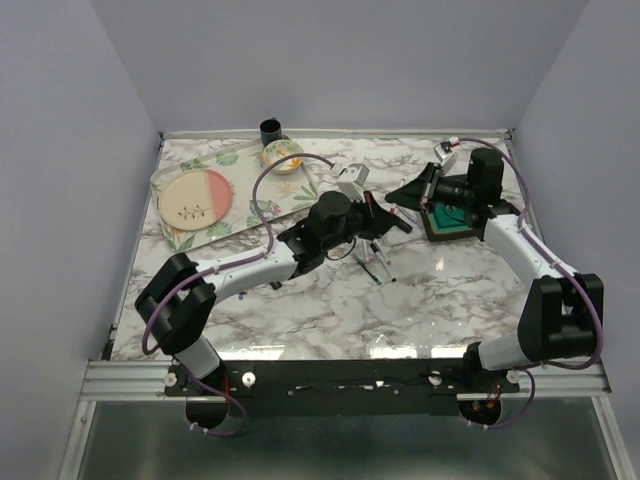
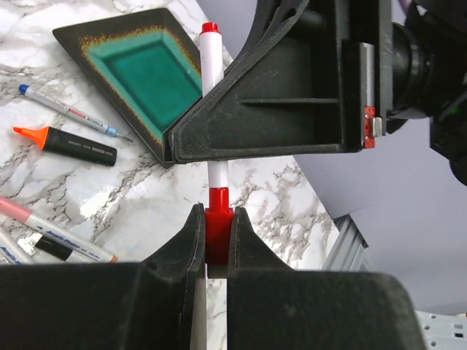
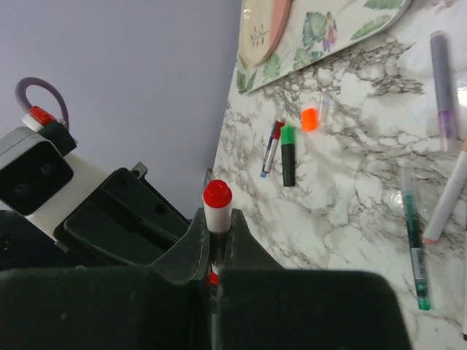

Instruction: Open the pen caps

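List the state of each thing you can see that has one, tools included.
left tool: shut on red cap
right tool: shut on white pen
red cap: on the pen, not pulled off
white pen: held between both tools
green highlighter: capped, lying flat
orange cap: loose on the table

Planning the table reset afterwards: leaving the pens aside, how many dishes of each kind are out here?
Floral tray: 1
Round plate: 1
Small bowl: 1
Dark cup: 1
Green square dish: 1
Total: 5
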`<action>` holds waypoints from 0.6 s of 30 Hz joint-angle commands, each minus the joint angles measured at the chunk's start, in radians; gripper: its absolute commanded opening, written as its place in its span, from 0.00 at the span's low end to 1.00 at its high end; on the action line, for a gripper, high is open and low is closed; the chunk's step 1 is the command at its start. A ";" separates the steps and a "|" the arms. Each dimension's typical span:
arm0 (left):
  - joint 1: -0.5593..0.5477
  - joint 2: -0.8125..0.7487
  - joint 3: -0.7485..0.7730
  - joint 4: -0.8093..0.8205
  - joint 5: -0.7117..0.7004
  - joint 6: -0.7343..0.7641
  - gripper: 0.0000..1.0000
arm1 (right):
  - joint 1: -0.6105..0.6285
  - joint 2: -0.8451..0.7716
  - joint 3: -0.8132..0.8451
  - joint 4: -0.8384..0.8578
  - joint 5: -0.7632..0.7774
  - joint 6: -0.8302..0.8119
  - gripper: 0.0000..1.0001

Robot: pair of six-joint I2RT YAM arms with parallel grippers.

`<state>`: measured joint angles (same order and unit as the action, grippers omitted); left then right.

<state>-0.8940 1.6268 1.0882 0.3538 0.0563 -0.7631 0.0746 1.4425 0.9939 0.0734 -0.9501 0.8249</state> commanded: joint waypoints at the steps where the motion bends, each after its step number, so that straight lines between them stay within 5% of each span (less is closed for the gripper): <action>1: -0.034 -0.123 -0.194 -0.250 0.112 0.016 0.00 | -0.130 0.050 0.126 0.175 0.389 0.042 0.00; 18: -0.025 -0.203 -0.303 -0.292 0.192 0.033 0.00 | -0.199 0.047 0.065 0.218 0.533 0.049 0.00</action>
<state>-0.8909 1.5028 0.9222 0.4244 0.0338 -0.7521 0.1040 1.4696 1.0122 -0.0006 -1.0153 0.8753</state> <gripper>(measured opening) 0.132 0.057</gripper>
